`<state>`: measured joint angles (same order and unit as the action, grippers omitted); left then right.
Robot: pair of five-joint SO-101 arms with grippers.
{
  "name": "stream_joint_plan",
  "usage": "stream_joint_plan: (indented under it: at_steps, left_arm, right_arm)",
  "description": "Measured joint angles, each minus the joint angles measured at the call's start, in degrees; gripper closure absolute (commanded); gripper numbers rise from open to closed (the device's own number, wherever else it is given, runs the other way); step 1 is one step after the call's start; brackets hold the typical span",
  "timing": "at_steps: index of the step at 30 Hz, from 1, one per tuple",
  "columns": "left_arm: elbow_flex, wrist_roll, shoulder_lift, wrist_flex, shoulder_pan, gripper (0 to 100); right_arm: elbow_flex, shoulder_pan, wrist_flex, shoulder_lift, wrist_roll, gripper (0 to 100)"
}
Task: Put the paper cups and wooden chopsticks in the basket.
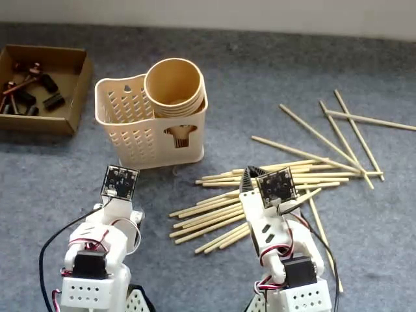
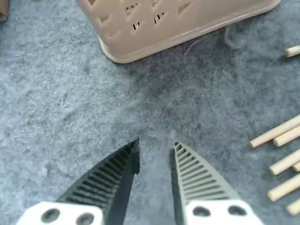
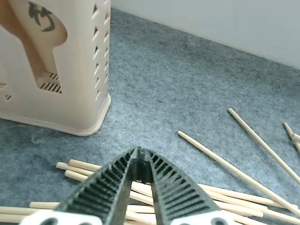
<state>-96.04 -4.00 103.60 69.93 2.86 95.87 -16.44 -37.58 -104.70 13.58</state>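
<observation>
Down on the grey desk, the cream basket stands upright, and a stack of paper cups already sits in its right-hand end, rims poking above the wall. The chopsticks are all out on the felt: a thick pile lies just right of the basket's foot, with a handful of loose ones fanned out farther right.

The left arm sits in front of the basket. Its jaws are parted a little, a narrow gap between the tips, nothing in them, hanging over bare felt. From its wrist, the basket is close ahead and chopstick ends poke in from the side.

The right arm is over the pile. Its jaws are closed tip to tip, nothing visibly pinched, right above the sticks, with the basket corner near.

A cardboard box of small dark parts sits far left.
</observation>
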Motion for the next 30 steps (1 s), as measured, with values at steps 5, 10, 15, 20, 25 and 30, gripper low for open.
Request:
stream_joint_plan:
  at_steps: [5,10,15,20,25,30]
  left_arm:
    - [0.0,0.0,0.0,5.0,5.6,89]
    - [0.0,0.0,0.0,5.5,10.4,89]
    - [0.0,0.0,0.0,5.5,10.8,89]
    - [0.0,0.0,0.0,5.7,10.8,89]
    - [0.0,0.0,0.0,5.9,10.8,89]
    - [0.0,0.0,0.0,5.9,10.8,89]
  right_arm:
    - [0.0,0.4,0.0,0.0,0.9,98.8]
    - [0.0,6.1,-1.2,0.0,2.0,98.8]
    - [-1.2,8.4,-7.3,-0.1,2.0,98.7]
    - [-5.9,10.9,-13.1,-0.1,2.2,94.6]
    - [-8.4,13.1,-18.2,-0.1,2.8,94.5]
    - [-11.0,16.7,-22.0,-0.1,4.9,94.3]
